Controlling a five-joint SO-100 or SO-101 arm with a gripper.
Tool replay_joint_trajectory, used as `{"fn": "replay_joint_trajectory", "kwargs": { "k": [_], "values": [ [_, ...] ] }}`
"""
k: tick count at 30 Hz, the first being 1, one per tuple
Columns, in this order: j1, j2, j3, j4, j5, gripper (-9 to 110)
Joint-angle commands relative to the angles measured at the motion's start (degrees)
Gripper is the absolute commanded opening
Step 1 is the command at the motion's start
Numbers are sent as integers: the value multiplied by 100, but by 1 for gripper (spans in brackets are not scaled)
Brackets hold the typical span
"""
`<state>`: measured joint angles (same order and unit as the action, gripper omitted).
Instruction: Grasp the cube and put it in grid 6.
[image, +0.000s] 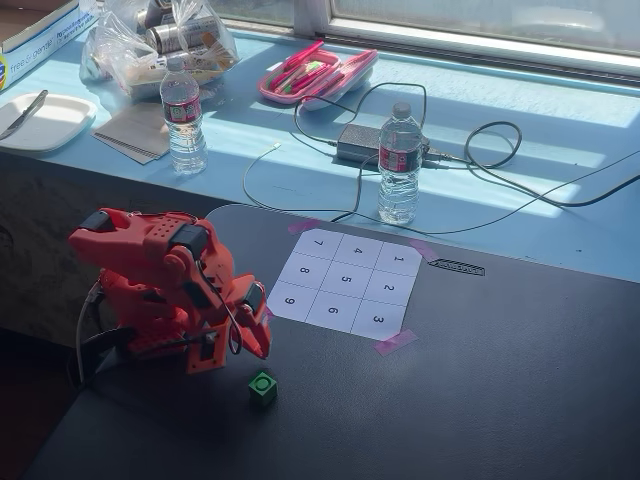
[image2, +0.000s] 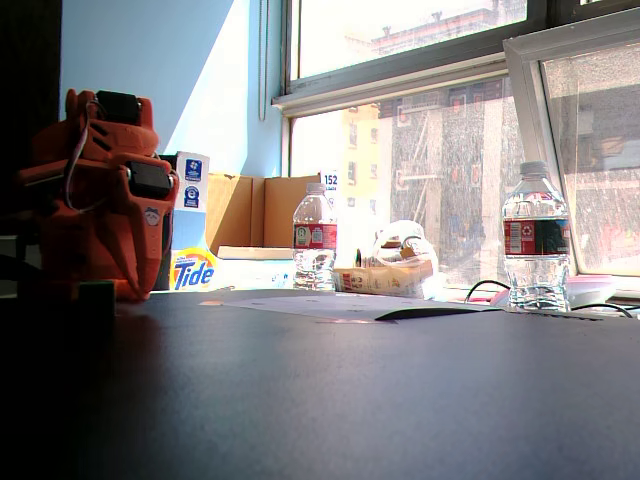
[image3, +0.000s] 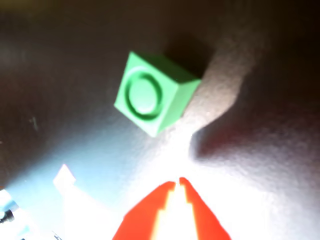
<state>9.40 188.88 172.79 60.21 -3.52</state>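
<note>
Strong daylight enters from the windows (image2: 430, 130) at upper right of a fixed view, blowing out the panes and leaving the foreground table (image2: 350, 400) and the arm (image2: 95, 195) at left heavily backlit and dim. In the other fixed view, sun bands cross the blue counter (image: 520, 150) at top; the bottles (image: 399, 165) cast short shadows; focus is sharp. The wrist view is soft and overexposed at lower centre, where glare washes out the gripper (image3: 177, 182). The cube (image3: 152, 92) is slightly blurred, a dark shadow at its upper right.
</note>
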Motion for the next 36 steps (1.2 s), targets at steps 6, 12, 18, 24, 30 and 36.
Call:
{"fn": "replay_joint_trajectory", "kwargs": {
  "k": [6,12,18,24,30,36],
  "values": [
    [290,18,-861,299,264,21],
    [299,-334,-1468,466,492,29],
    [545,-2303,-2733,343,870,36],
    [721,-4148,-4087,659,1327,38],
    [817,-5977,-5300,1538,1600,38],
    [993,-6864,-5238,1433,1529,40]
  ]
}}
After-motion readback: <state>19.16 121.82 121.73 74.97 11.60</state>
